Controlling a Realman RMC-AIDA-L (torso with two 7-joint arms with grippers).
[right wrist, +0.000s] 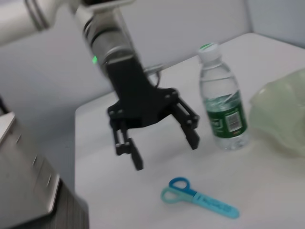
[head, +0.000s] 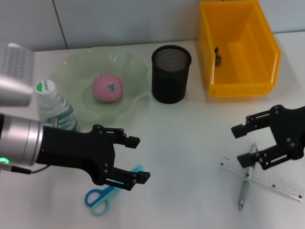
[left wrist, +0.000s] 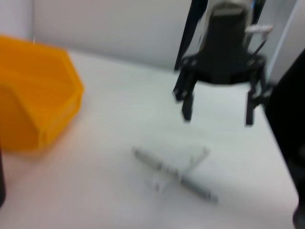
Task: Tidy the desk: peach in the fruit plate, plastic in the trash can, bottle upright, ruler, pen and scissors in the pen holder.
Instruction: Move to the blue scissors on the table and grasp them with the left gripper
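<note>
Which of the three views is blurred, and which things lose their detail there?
Left wrist view: most blurred; the grey pen crossing the clear plastic ruler and the right end effector are smeared. Right wrist view: slightly soft; the blue scissors are still distinct. Head view: sharp.

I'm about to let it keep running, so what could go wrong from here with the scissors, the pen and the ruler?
1. The left gripper, jaws open, hangs above the scissors near the upright bottle; a swing could topple it.
2. The pen lies across the ruler beneath the open right gripper; grasping one may drag the other.
</note>
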